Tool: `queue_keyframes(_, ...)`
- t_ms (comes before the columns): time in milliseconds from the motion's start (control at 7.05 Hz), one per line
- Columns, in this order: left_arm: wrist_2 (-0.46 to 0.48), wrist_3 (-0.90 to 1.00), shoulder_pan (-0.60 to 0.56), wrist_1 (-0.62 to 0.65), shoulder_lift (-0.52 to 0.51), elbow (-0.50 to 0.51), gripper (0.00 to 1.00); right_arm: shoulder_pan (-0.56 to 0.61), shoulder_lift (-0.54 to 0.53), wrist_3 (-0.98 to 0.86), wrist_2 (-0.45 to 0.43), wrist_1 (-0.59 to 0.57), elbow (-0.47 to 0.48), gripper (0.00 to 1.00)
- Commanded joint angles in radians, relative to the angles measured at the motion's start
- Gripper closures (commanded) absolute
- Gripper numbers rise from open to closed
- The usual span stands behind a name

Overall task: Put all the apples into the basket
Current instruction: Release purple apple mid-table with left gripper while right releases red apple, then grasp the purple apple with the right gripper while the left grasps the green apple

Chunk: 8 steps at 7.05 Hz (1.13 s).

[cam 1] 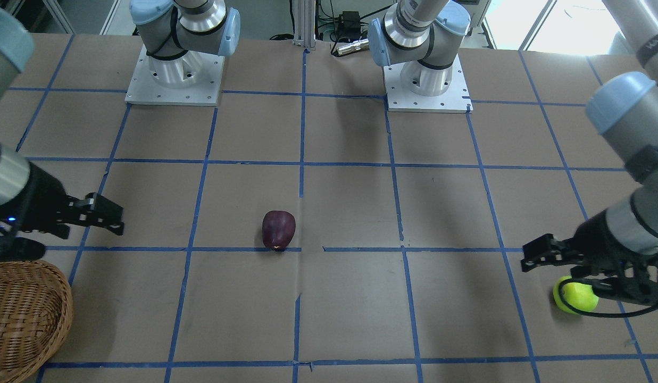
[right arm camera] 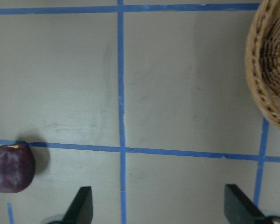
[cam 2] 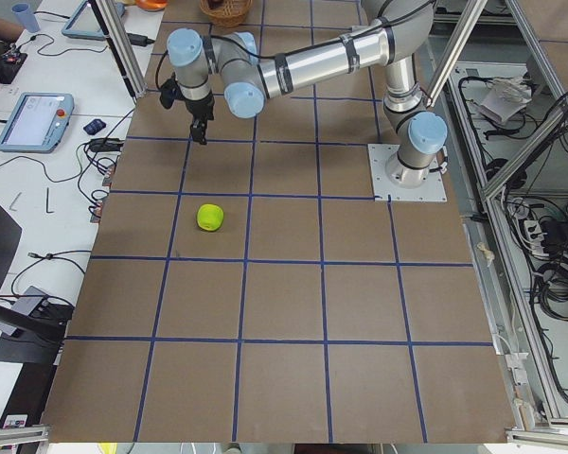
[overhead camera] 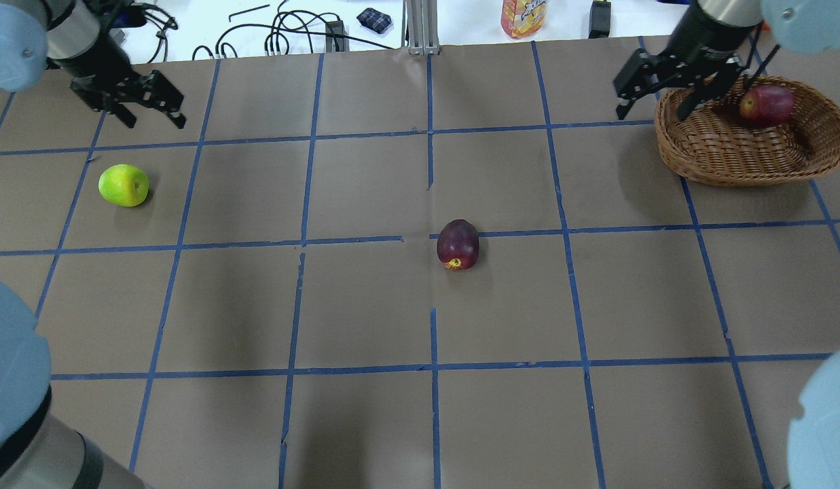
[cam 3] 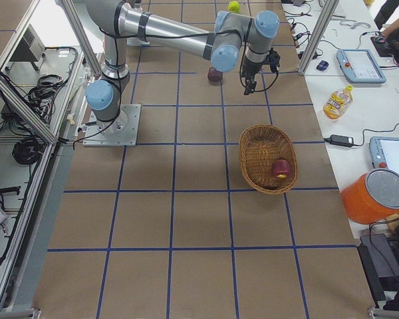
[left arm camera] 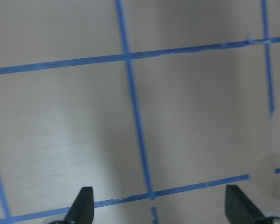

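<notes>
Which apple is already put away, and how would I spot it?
In the overhead view, the wicker basket sits far right on the table. Inside lies the red apple; the green apple and purple apple lie outside it.

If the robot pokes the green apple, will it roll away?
Probably, yes. The green apple looks round and sits free on the flat table, so a poke would likely send it rolling. Its skin looks shiny, so it may slip in a pinch. It keeps a firm round shape, so it is probably stiff, not squishy.
</notes>
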Motion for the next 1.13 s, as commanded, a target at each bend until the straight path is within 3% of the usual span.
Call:
queue_keyframes(0,0.100,0.230,0.090,0.128,-0.085,0.022,0.00,0.203,0.009,0.344,0.005,-0.125,0.088,0.00)
queue_keyframes(142,0.129,0.263,0.091,0.164,-0.139,0.020,0.00,0.261,0.023,0.482,0.010,-0.251,0.172,0.00)
queue_keyframes(426,0.133,0.254,0.093,0.166,-0.173,0.022,0.01,0.373,0.065,0.568,-0.002,-0.551,0.349,0.00)
queue_keyframes(567,0.126,0.250,0.102,0.166,-0.185,-0.001,0.03,0.398,0.088,0.571,-0.059,-0.624,0.394,0.00)
queue_keyframes(993,0.120,0.248,0.136,0.166,-0.253,-0.026,0.07,0.443,0.156,0.567,-0.074,-0.707,0.411,0.04)
